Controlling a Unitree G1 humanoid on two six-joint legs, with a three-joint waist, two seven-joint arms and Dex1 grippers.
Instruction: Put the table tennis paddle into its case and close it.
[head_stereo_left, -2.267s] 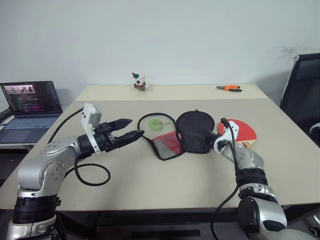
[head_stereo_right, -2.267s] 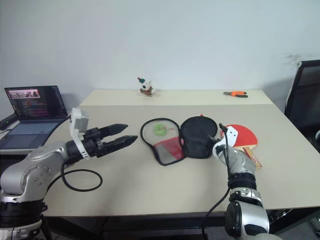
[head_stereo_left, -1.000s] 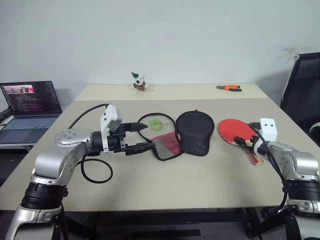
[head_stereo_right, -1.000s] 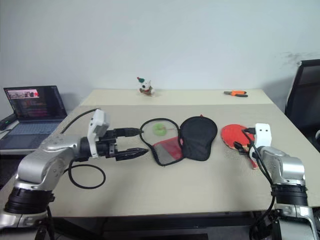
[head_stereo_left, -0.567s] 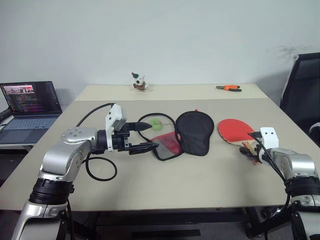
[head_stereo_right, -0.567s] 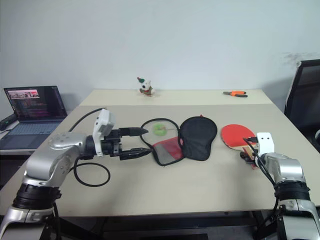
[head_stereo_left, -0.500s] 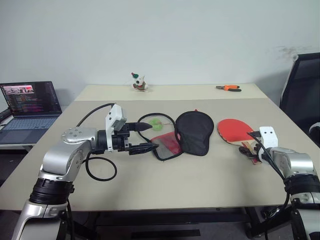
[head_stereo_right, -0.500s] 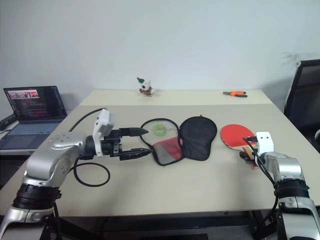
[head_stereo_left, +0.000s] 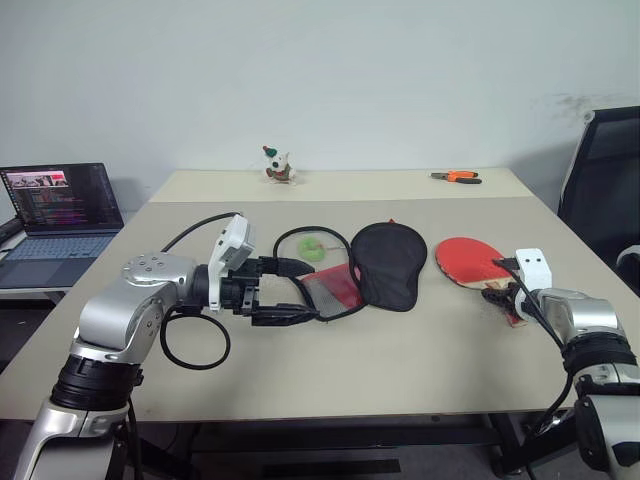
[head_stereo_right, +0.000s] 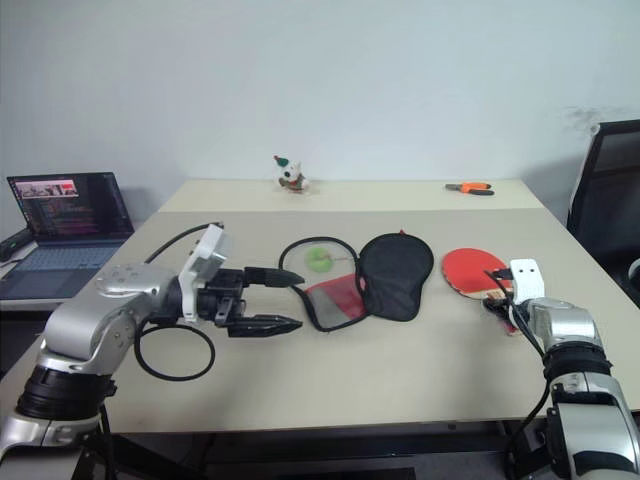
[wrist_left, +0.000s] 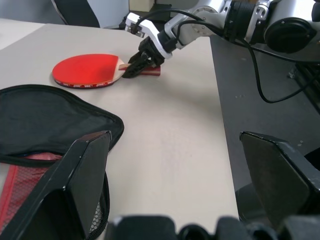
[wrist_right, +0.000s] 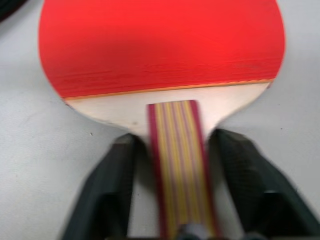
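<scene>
The table tennis paddle (head_stereo_left: 466, 260) lies flat on the right side of the table, red face up, its striped wooden handle (wrist_right: 177, 165) pointing toward me. My right gripper (head_stereo_left: 497, 291) is shut on that handle, one black finger (wrist_right: 112, 185) on each side of it. Its case (head_stereo_left: 390, 262) lies unzipped at the table's middle, the black half to the right and the red mesh half (head_stereo_left: 336, 290) to the left. My left gripper (head_stereo_left: 308, 292) hovers open just left of the red half, pointing across at it.
A small green object (head_stereo_left: 313, 249) lies inside the case's zip loop. A laptop (head_stereo_left: 60, 215) stands on a side table at far left. A small toy figure (head_stereo_left: 279, 165) and orange-handled pliers (head_stereo_left: 458, 177) lie at the back. A black chair (head_stereo_left: 605, 180) stands to the right.
My right gripper left the case, swung right to the paddle's handle, settled low there and closed on it. My left gripper came in toward the case, turned rightward and dipped slightly, staying open.
</scene>
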